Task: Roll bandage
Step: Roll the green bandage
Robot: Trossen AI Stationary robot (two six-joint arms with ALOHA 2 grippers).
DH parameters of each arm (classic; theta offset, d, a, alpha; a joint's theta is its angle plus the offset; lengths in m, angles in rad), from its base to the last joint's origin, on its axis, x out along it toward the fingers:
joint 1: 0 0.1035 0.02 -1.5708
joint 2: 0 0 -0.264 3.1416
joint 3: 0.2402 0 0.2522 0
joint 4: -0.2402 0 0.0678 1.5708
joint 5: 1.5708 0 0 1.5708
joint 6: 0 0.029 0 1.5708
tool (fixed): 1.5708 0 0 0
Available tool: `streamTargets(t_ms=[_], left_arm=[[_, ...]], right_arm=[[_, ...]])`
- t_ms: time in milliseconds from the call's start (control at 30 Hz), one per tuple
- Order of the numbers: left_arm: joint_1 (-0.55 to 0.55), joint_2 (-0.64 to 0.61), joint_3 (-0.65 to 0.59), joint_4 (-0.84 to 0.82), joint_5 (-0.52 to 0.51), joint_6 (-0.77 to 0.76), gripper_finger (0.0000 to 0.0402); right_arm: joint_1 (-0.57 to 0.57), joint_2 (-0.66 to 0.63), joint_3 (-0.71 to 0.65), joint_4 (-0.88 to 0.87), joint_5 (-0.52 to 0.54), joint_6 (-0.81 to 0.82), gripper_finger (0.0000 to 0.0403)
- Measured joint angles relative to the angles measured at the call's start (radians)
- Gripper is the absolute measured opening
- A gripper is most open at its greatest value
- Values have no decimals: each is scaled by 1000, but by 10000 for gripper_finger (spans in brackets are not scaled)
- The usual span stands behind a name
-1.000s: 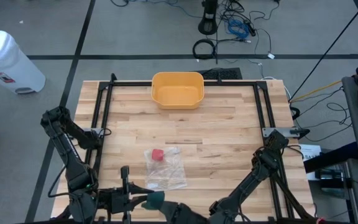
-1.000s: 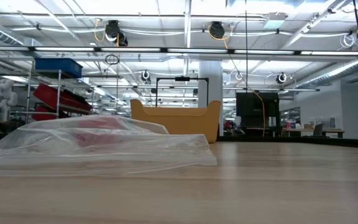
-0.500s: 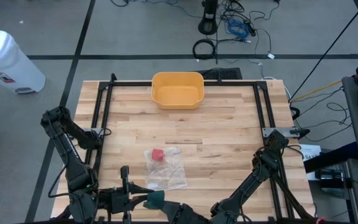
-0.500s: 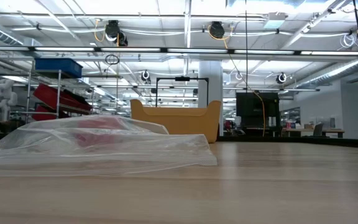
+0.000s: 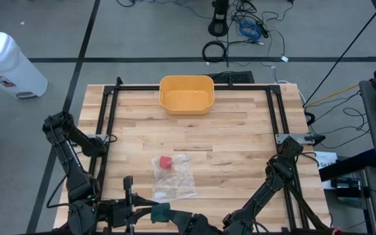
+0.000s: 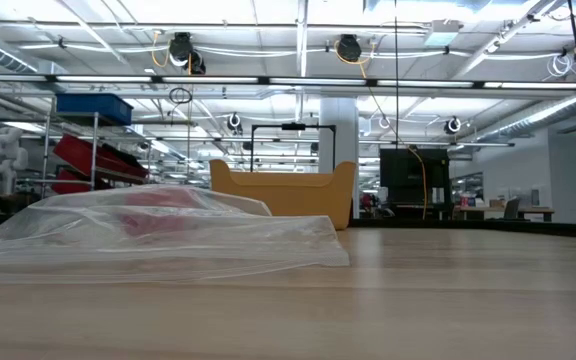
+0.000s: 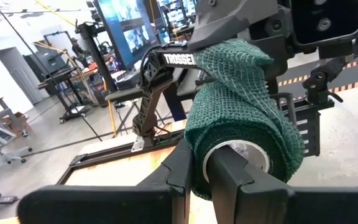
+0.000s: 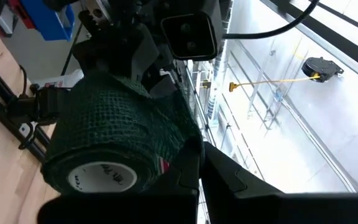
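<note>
You are looking at an evenly lit table (image 5: 240, 130) from above, with only faint shadows falling on it. At table height, ceiling lights (image 6: 268, 50) are glaring overhead, and the clear bag (image 6: 168, 235) near the front edge is catching soft reflections. In both wrist views, the nearest fingers (image 7: 229, 186) are sharp.

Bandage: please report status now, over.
Left pincer shut on bandage roll wall, near table edge. Right pincer shut on its loose end. Bag lies apart.
</note>
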Motion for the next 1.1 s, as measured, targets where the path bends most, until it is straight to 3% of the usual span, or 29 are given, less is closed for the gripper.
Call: streamTargets(t_ms=[367, 800, 1100], left_arm=[[-1, 0, 0, -2, 7, 2, 41], [-1, 0, 0, -4, 17, 3, 41], [-3, 2, 0, -5, 48, 3, 41]], right_arm=[[-21, 0, 0, -1, -39, 0, 0], [-62, 0, 0, 0, -50, 39, 46], [-81, -1, 2, 0, -27, 54, 54]])
